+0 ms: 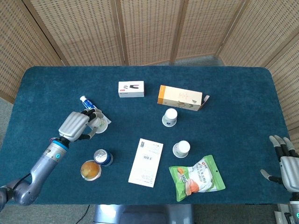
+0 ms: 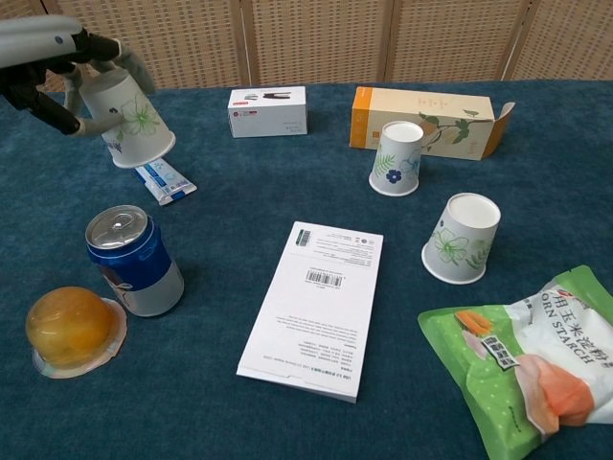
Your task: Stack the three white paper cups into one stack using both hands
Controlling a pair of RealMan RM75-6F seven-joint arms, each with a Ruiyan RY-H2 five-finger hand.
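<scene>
From the head view, your left hand (image 1: pixel 74 125) at about eight o'clock on the table (image 1: pixel 243 93) has its fingers wrapped around one floral paper cup (image 1: pixel 99 123), while your right hand (image 1: pixel 286 163) waits at four o'clock with fingers spread and empty, presumably kept clear. From the chest view, you hold that cup lifted off the cloth above the toothpaste tube (image 2: pixel 165 181), upside down and tilted, its long axis running from base at eleven o'clock to mouth at five, probably for carrying toward the two inverted cups at the box (image 2: pixel 396 158) and by the starch bag (image 2: pixel 462 238).

Matt paper cup (image 2: pixel 129 117); glossy metal can (image 2: pixel 132 261); napped cloth table (image 2: pixel 239 422).
</scene>
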